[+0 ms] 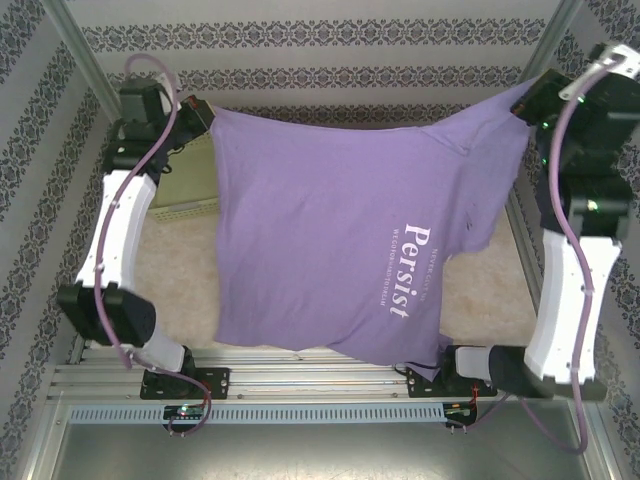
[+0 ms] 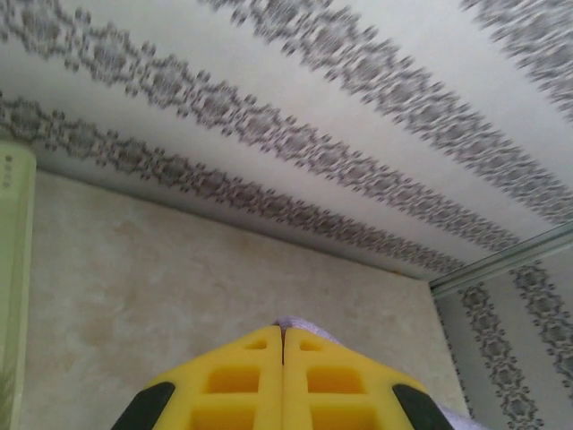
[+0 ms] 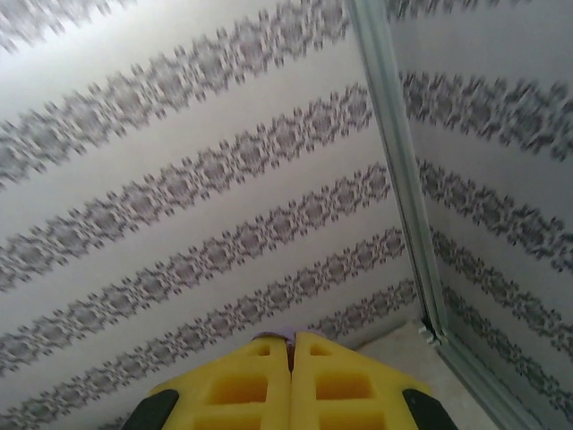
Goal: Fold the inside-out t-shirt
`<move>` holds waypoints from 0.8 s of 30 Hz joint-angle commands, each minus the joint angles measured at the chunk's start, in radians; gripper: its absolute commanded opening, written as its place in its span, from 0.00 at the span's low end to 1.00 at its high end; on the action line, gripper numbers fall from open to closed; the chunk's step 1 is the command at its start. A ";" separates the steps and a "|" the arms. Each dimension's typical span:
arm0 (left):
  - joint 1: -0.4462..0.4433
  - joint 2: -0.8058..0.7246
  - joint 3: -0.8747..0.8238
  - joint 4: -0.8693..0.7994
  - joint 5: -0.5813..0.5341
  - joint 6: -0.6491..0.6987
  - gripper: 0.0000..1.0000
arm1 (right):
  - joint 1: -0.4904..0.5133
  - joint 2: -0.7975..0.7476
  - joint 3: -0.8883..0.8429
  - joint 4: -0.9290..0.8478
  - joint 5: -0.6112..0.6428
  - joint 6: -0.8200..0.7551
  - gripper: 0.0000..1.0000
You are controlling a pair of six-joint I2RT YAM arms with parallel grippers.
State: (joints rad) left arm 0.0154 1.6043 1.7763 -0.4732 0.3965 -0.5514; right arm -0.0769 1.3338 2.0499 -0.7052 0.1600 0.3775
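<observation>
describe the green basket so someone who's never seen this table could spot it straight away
Find the big purple t-shirt held spread above the middle of the table. At its far left corner, next to the left arm, a pale green basket sits partly hidden under the cloth. It is the sole green thing there, boxy and pale against the beige surface.

T-shirt (image 1: 320,230) soft matt cloth; basket (image 1: 190,195) smooth plastic.

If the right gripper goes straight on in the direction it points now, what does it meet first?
Probably the patterned wall, just left of the metal corner post. The right gripper, shut on the t-shirt, faces it with nothing visible between; the distance is unclear.
</observation>
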 commanded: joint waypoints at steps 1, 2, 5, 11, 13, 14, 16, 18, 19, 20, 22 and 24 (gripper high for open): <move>0.017 0.086 0.157 0.001 0.010 0.007 0.00 | -0.012 0.073 0.038 0.125 -0.024 -0.005 0.00; 0.018 0.119 0.205 -0.012 0.009 0.009 0.00 | -0.014 0.104 0.067 0.127 -0.027 0.003 0.00; 0.031 0.240 0.418 -0.073 0.008 0.018 0.00 | -0.023 0.235 0.248 0.098 -0.044 0.035 0.00; 0.095 0.431 0.858 -0.100 0.080 -0.067 0.00 | -0.040 0.448 0.734 0.042 -0.094 0.080 0.00; 0.127 0.443 0.908 -0.035 0.111 -0.120 0.00 | -0.050 0.468 0.806 0.076 -0.109 0.093 0.00; 0.144 0.437 0.906 0.017 0.132 -0.146 0.00 | -0.056 0.457 0.799 0.112 -0.122 0.101 0.00; 0.165 0.424 0.904 0.079 0.161 -0.162 0.00 | -0.061 0.420 0.743 0.197 -0.156 0.104 0.00; 0.168 0.402 0.886 0.084 0.172 -0.129 0.00 | -0.061 0.389 0.683 0.249 -0.195 0.099 0.00; 0.168 0.382 0.856 0.081 0.172 -0.111 0.00 | -0.061 0.378 0.664 0.251 -0.218 0.095 0.00; 0.168 0.359 0.808 0.086 0.173 -0.101 0.00 | -0.061 0.369 0.646 0.241 -0.234 0.092 0.00; 0.169 0.294 0.658 0.111 0.180 -0.076 0.00 | -0.061 0.338 0.578 0.200 -0.257 0.095 0.00; 0.169 0.211 0.450 0.197 0.214 -0.072 0.00 | -0.061 0.262 0.401 0.211 -0.313 0.097 0.00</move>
State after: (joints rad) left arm 0.1768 1.8965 2.4077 -0.3912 0.5671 -0.6529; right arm -0.1230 1.6447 2.5942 -0.5152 -0.0715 0.4656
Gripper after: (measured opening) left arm 0.047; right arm 0.043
